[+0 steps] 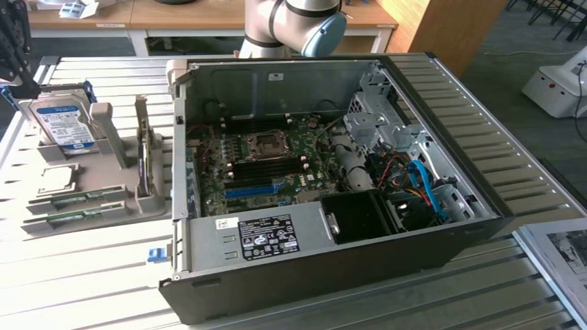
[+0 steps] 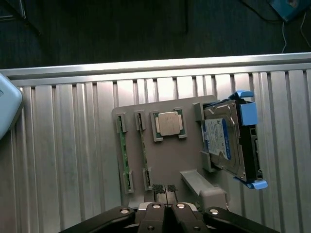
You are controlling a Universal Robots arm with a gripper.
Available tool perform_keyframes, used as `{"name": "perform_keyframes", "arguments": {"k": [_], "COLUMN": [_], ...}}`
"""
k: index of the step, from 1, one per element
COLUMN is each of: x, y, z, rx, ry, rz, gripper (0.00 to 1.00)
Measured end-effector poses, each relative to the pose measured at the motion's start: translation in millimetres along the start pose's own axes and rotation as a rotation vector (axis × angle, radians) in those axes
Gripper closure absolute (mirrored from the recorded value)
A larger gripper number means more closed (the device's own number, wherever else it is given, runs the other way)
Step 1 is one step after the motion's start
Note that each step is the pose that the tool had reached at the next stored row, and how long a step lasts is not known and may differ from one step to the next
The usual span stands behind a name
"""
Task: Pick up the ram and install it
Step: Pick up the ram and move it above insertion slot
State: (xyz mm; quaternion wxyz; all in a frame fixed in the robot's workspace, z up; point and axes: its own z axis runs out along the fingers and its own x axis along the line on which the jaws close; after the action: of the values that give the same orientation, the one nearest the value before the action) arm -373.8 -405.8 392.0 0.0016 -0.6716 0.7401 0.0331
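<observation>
Two ram sticks, thin and green, lie side by side in slots of a grey holder tray (image 2: 167,160): one ram stick (image 2: 122,155) at the tray's edge, a second ram stick (image 2: 144,153) beside it. In the exterior view the ram sticks (image 1: 78,199) lie at the tray's near end, on the exterior view's left. My gripper (image 2: 164,188) hangs above the tray, apart from both sticks, its fingertips together with nothing between them. In the exterior view the gripper (image 1: 23,88) is a dark shape at the far left edge, above the hard drive.
The tray also holds a silver CPU (image 2: 168,123), a hard drive (image 1: 62,124) in blue rails and a card standing on edge (image 1: 142,155). The open computer case (image 1: 440,227) lies on the slatted table, its motherboard (image 1: 266,161) with a blue slot (image 1: 249,190) exposed.
</observation>
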Motion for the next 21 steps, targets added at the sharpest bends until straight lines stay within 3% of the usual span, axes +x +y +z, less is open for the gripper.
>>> {"name": "perform_keyframes", "arguments": {"k": [21], "x": [0.2], "y": [-0.4], "z": [3.3], "rx": [-0.0009], "ry": [0.0010], "rz": [-0.021], "gripper": [0.90]}}
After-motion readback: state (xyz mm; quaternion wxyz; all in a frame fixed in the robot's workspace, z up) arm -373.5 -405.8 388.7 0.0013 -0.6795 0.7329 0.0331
